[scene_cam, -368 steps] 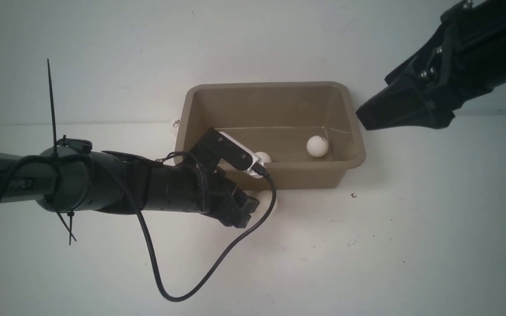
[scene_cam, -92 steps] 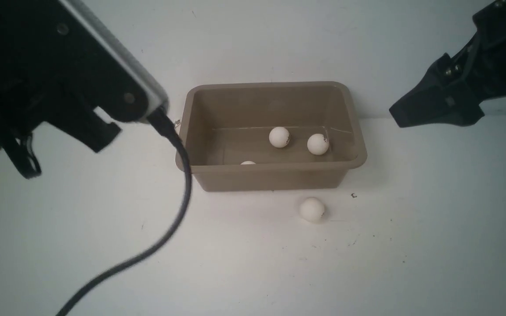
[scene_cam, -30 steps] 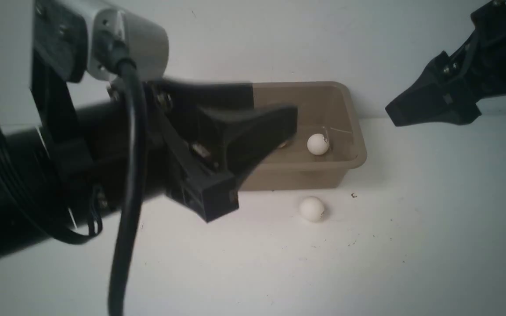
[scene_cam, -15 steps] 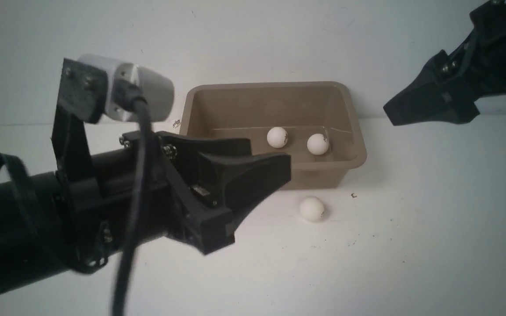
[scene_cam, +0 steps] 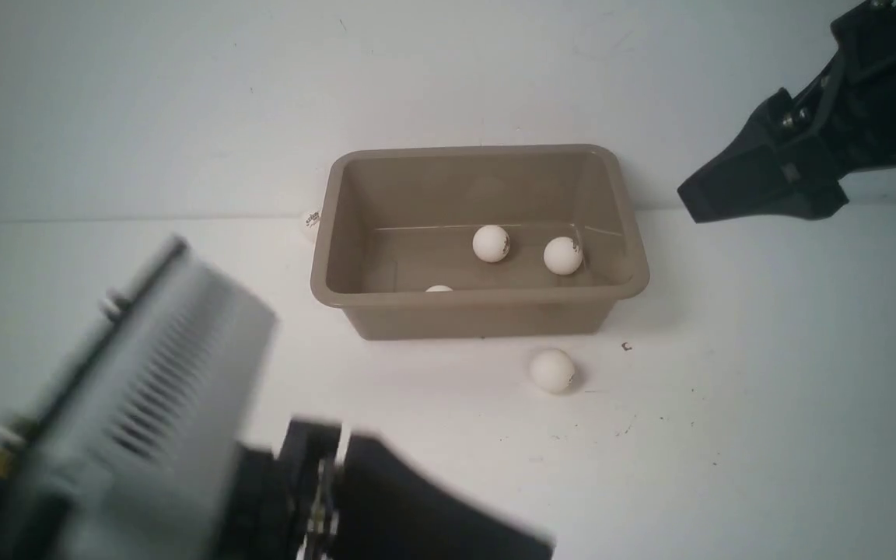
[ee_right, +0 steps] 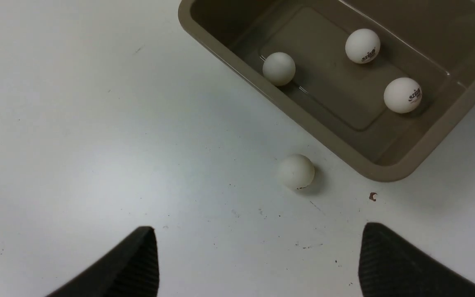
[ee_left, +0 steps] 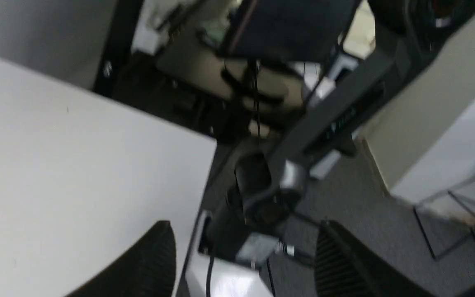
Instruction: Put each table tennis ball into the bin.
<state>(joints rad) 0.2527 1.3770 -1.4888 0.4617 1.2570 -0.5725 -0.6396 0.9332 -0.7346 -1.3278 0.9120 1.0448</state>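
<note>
**Right gripper open above a loose ball: watch for roll-away and bounce-out**

Right gripper (ee_right: pixel 260 229): jaws wide apart, empty. It is raised to the right of the bin (scene_cam: pixel 479 315), and its wrist camera looks down on the near ball (ee_right: pixel 295 171).

Left gripper (ee_left: pixel 245 231): jaws apart, nothing between them. It is raised at the near edge of the table (scene_cam: pixel 728 467) and blurred in the front view. Its wrist camera faces the robot's frame, so it shows you no ball.

Three balls (scene_cam: pixel 491 243) lie in the bin, one of them hard against the near wall. Two are outside. The near ball sits just beside the bin's near wall, not touching it. The corner ball (scene_cam: pixel 309 222) is tucked at the far-left corner, half hidden by the rim.

Likely trouble, as you go on:
- Near ball: light and round. If one finger touches before the other, it probably rolls off across the table. Come straight down with the jaws either side of it.
- Bin wall: close to the near ball. A finger that lands on the rim would likely shove the bin and stir the balls inside.
- Corner ball: little room between it and the wall. Whether they touch cannot be told, so a finger may not fit there.
- Release: let go high and the ball may bounce back out. Lower it inside the walls first.
- Left arm: close to the camera and could block your front view. Sending both arms to the near ball risks a clash.
</note>
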